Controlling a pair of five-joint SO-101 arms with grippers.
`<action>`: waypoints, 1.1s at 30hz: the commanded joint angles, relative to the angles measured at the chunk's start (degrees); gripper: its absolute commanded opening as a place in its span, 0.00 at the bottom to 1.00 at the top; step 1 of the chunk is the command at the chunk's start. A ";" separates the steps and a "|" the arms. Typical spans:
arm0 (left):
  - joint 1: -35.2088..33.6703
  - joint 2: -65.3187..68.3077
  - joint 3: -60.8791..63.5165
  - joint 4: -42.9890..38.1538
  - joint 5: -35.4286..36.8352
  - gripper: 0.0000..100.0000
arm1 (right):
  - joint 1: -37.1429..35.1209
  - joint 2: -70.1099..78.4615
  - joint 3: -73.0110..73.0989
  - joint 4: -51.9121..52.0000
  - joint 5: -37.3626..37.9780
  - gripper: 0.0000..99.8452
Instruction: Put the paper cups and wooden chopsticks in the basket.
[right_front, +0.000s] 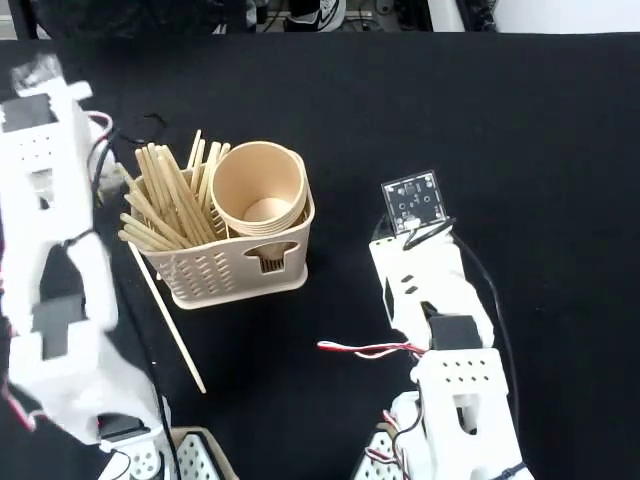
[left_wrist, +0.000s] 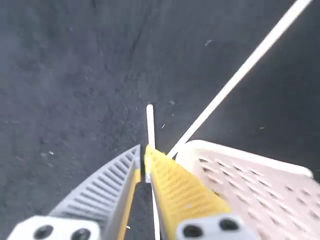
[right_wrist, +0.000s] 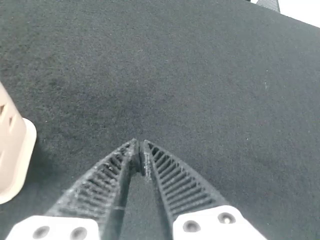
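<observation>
A cream basket (right_front: 235, 262) stands left of the table's middle. It holds stacked paper cups (right_front: 258, 190) and several wooden chopsticks (right_front: 165, 205). One loose chopstick (right_front: 170, 325) lies slanted on the black cloth by the basket's left front corner, seen again as the loose chopstick (left_wrist: 240, 72). My left gripper (left_wrist: 146, 150) is shut and holds nothing, over another chopstick (left_wrist: 149, 120), whose tip shows past the jaws, just beside the basket's rim (left_wrist: 240, 155). My right gripper (right_wrist: 140, 147) is shut and holds nothing, low over bare cloth to the right of the basket (right_wrist: 12, 150).
The left arm (right_front: 55, 250) runs along the table's left edge, and the right arm (right_front: 435, 300) stands at the front right. Black cloth covers the table. Clutter lies beyond the far edge.
</observation>
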 joint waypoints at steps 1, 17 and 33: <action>-0.04 -14.24 -0.84 -0.26 -1.14 0.03 | 0.53 -0.48 -0.57 -0.79 0.44 0.01; -7.08 -27.08 7.43 5.36 3.60 0.14 | 6.33 -0.13 -17.36 18.64 0.26 0.01; -12.97 -41.85 37.67 -9.32 1.67 0.16 | -12.57 -0.04 -56.22 41.93 -0.18 0.02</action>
